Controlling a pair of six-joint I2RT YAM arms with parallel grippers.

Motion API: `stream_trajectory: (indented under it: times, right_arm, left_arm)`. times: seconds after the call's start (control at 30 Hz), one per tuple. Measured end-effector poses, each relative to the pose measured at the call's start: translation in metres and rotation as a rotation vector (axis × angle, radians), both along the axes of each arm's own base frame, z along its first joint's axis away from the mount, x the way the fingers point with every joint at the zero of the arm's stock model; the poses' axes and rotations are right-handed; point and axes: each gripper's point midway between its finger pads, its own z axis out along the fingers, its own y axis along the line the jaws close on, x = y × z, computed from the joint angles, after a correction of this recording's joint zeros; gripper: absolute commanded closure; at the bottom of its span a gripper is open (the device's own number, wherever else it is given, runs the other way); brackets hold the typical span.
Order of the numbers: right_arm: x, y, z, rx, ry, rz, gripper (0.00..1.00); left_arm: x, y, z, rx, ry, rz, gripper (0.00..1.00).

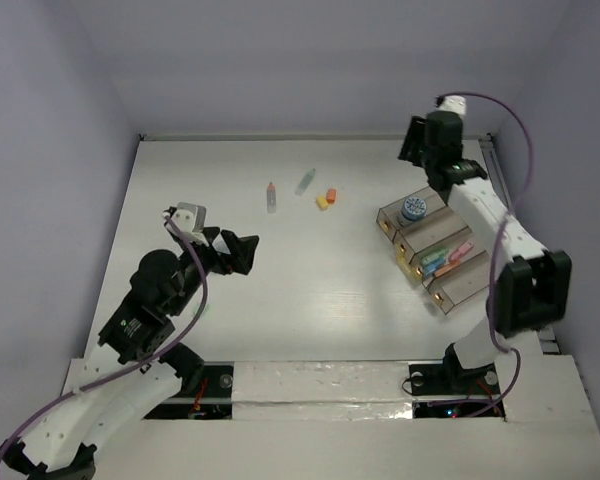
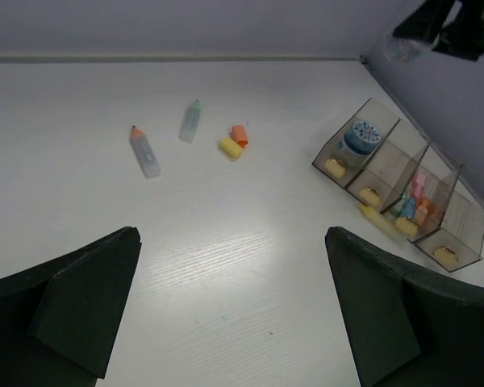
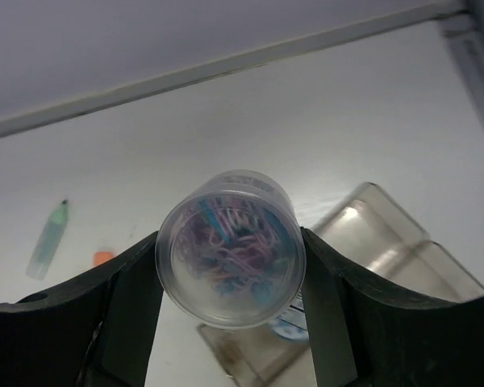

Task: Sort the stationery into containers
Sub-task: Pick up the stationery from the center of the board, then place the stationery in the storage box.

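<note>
Clear tub of coloured paper clips (image 3: 230, 256), gripped between the fingers of the right end effector (image 1: 417, 140), held high over the far end of the organiser tray (image 1: 462, 287) at the desk's right. Left end effector (image 2: 234, 306) open, empty. Suggest lowering squarely over a compartment with room before release.

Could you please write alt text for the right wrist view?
The right gripper clamps a clear round tub of colourful paper clips, the smoky organiser tray behind it. A green pen and an orange eraser lie on the table at left.

Pens (image 1: 272, 196) and erasers (image 1: 327, 198) lie on the tabletop (image 1: 280, 290), left of the tray (image 1: 460, 285) (a tub (image 1: 413, 208) in its far compartment).
</note>
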Motion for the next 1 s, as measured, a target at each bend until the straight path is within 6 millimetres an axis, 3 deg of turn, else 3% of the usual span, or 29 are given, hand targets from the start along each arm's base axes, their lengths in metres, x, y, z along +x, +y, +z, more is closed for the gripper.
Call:
stream_trajectory:
  times: [0.1,0.2,0.27,0.37,0.73,0.93,1.0]
  right_arm:
    - [-0.042,-0.059,-0.001,0.043,-0.016,-0.134,0.59]
    - [-0.076,-0.108,-0.035,0.072,0.051,-0.253,0.59]
    - [-0.092,-0.125,-0.061,0.083,0.115,-0.3,0.59]
    - [-0.108,-0.127,-0.092,0.093,0.207,-0.307,0.58]
    - [-0.101,-0.125,-0.121,0.103,0.283,-0.291,0.55]
    - [-0.101,-0.128,-0.135,0.103,0.321,-0.298,0.45]
    - [-0.101,-0.13,-0.137,0.105,0.326,-0.304,0.3]
  left_arm:
    - [-0.009,0.004,0.012,-0.037,-0.046,-0.017,0.01]
    - [-0.019,0.006,0.029,-0.08,-0.105,-0.045,0.01]
    - [-0.023,0.004,0.034,-0.093,-0.123,-0.066,0.01]
    - [-0.027,0.002,0.035,-0.097,-0.127,-0.085,0.01]
    - [-0.032,0.003,0.04,-0.11,-0.147,-0.099,0.01]
    - [-0.032,0.003,0.04,-0.11,-0.147,-0.101,0.01]
    - [-0.032,0.003,0.039,-0.109,-0.145,-0.101,0.01]
